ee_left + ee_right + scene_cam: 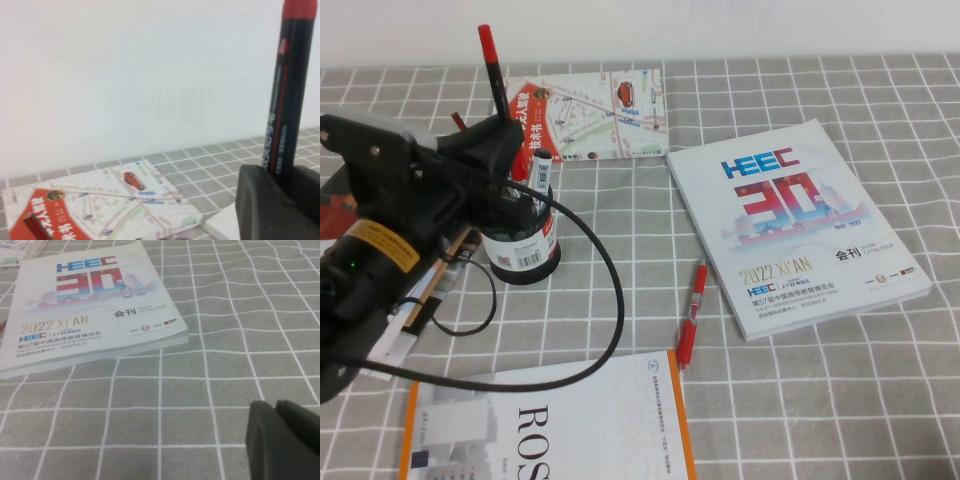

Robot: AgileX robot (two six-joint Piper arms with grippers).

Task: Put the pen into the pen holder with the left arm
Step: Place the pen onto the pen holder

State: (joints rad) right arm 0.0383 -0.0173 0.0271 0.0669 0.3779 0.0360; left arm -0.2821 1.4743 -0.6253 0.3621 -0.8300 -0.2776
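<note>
The pen [492,70], black-barrelled with a red top end, stands nearly upright in my left gripper [502,132], which is shut on its lower barrel. In the left wrist view the pen [285,95] rises from between the black fingers [257,200]. The gripper hangs above and to the left of the black mesh pen holder [525,245], whose white barcode label faces the camera. The pen's red lower end shows below the gripper. My right gripper [280,437] hovers low over the checked cloth, shut and holding nothing; the high view does not show it.
A black-and-white marker [542,185] leans in the holder. An all-red pen [692,312] lies on the cloth mid-table. A HEEC catalogue [800,230] lies to the right, a map booklet [595,115] behind the holder, an orange-edged book [550,425] at the front.
</note>
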